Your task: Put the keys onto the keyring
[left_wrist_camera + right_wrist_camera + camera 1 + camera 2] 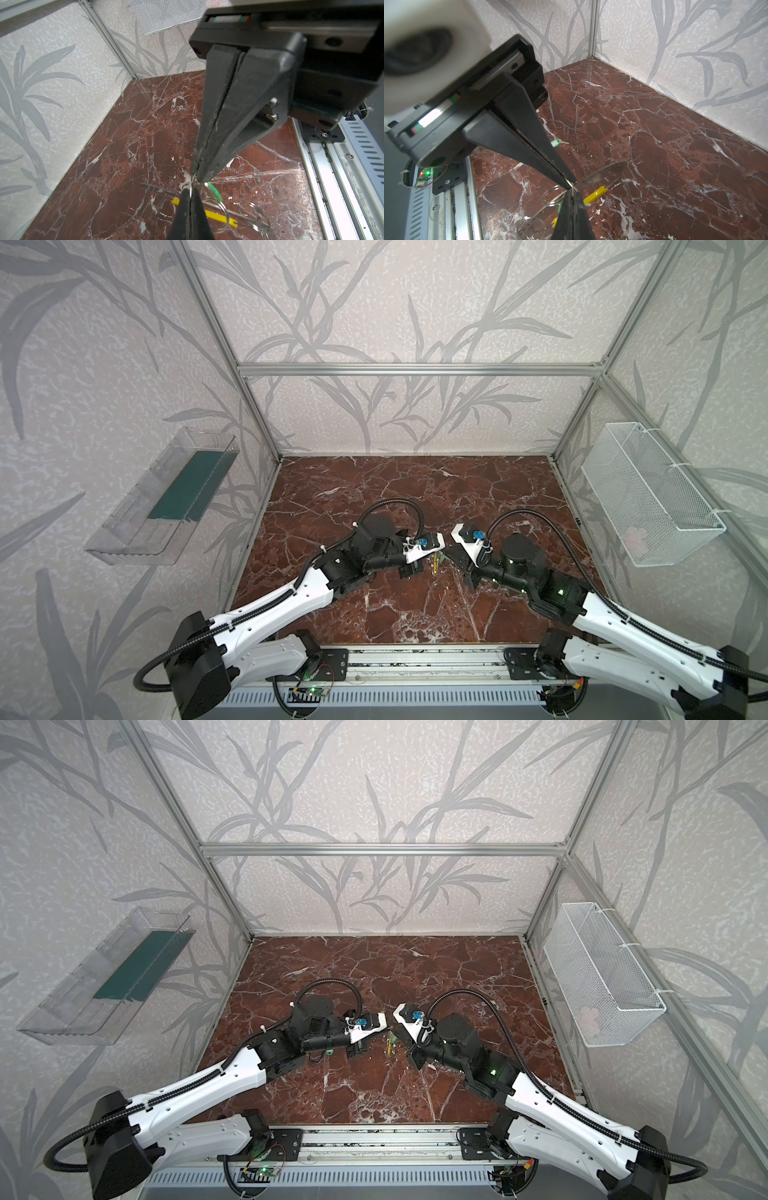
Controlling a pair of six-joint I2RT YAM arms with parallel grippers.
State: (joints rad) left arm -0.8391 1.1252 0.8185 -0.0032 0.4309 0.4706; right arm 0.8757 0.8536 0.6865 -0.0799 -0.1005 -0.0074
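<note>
My left gripper (190,190) and right gripper (572,192) meet tip to tip over the middle of the marble table (415,497). Both are shut on one small wire ring (193,181). Just behind the tips runs the keyring's flat grey band (604,172), tilted, with its yellow sleeve (211,214). Two more wire rings (220,214) (254,216) sit along the band. A key's green tag (214,191) hangs beside the tips. A second green tag with a white label (554,143) lies on the table under the left arm (329,1051). The key blades are hidden.
A white mesh basket (648,497) hangs on the right wall and a clear plastic tray (162,497) on the left wall. An aluminium rail (415,659) borders the table's front edge. Frame posts stand in the back corners.
</note>
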